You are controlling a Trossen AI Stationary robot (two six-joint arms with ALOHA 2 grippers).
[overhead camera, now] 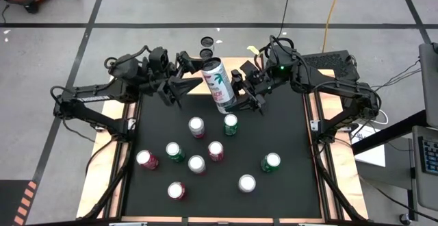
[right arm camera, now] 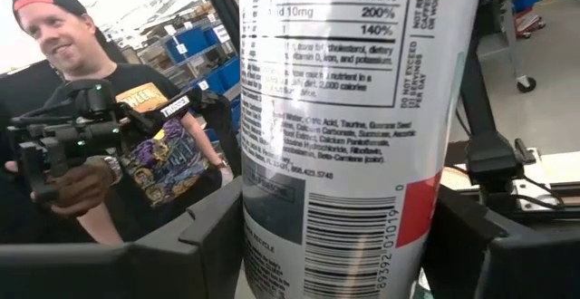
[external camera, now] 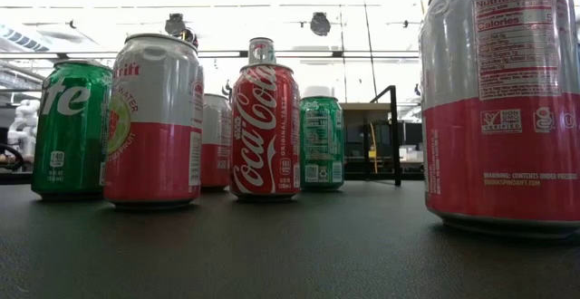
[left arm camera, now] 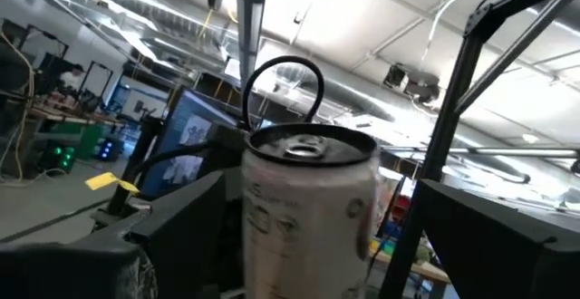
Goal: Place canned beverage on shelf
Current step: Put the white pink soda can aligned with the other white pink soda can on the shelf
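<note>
1. Near edge of the black table mat (overhead camera: 287, 198): three short cans stand upright — a red one (overhead camera: 176, 190), a white-topped one (overhead camera: 247, 183) and, one row back at the left, a pink one (overhead camera: 146, 159).
2. Middle of the mat: a green can (overhead camera: 175, 152), a white-topped can (overhead camera: 196, 164) and a red can (overhead camera: 215, 151) stand close together; another green can (overhead camera: 270, 161) stands apart toward the right side.
3. Farther back: a pink can (overhead camera: 197, 127) and a green can (overhead camera: 230, 124) stand side by side, just in front of the grippers.
4. The low view shows the same short cans upright on the mat, a Coca-Cola can (external camera: 265, 131) central among them.
5. Far part of the mat, held in the air: a tall white can (overhead camera: 217, 83) with a palm print, tilted, its top pointing away from the near edge.
6. Right gripper (overhead camera: 241, 92): fingers pinch the tall can's body from both sides; the right wrist view shows the label filling the space between the two dark fingers (right arm camera: 204, 236).
7. Left gripper (overhead camera: 183, 82): jaws spread wide, flanking the tall can's upper end; in the left wrist view the can top (left arm camera: 313, 145) sits between the fingers with gaps on both sides.
8. Beyond the far table edge: two cans stand upright, their dark round tops showing.
9. Shelf: cannot identify it with certainty in any view; the tall can is not resting on any surface.
10. Room behind, right wrist view: a person (right arm camera: 154, 163) in a black printed shirt holds a dark handheld device.
</note>
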